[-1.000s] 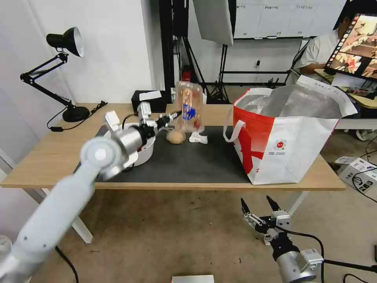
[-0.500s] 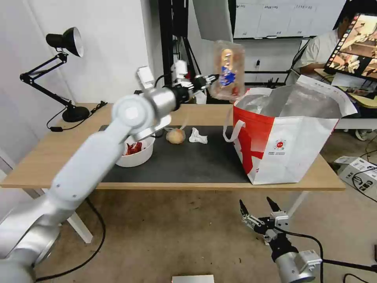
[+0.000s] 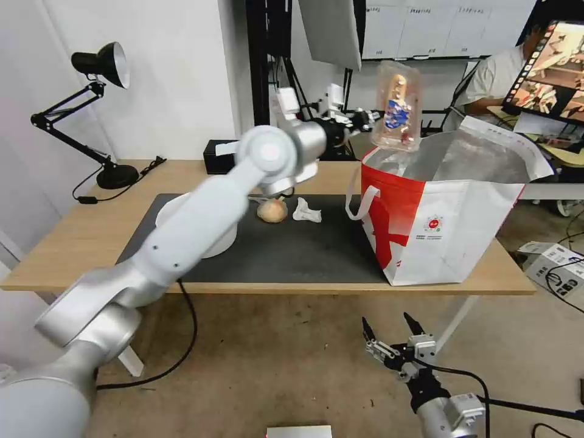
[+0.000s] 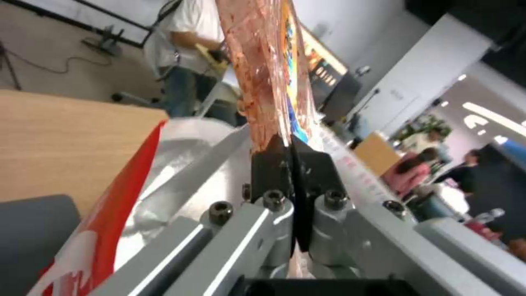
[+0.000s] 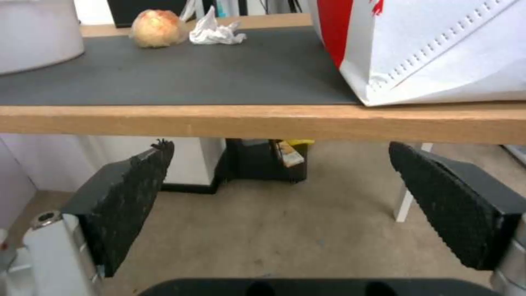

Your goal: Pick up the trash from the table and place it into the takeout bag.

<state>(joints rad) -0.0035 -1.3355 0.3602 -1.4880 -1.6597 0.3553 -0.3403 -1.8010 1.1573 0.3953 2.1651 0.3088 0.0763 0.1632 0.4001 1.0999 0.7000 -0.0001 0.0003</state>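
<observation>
My left gripper [image 3: 367, 117] is shut on the edge of the clear clamshell tray [image 3: 398, 104], holding it upright above the open mouth of the red-and-white takeout bag [image 3: 438, 225]. In the left wrist view the fingertips [image 4: 274, 158] pinch the tray [image 4: 257, 61] over the bag's foil lining [image 4: 186, 164]. On the dark mat [image 3: 286, 249] lie the bagged bun [image 3: 272, 210] and crumpled tissue [image 3: 306, 211]. The white bowl [image 3: 224, 242] is mostly hidden behind my left arm. My right gripper [image 3: 392, 331] hangs open below the table's front edge [image 5: 263, 123].
A black tissue box [image 3: 234, 155] and a desk lamp [image 3: 100, 109] stand at the table's back left. The bag fills the table's right end. A cardboard box [image 3: 550, 261] and cables lie on the floor to the right.
My left arm has swung up and to the right, carrying the tray from above the mat to over the bag's opening. The right gripper has drifted slightly down and left.
</observation>
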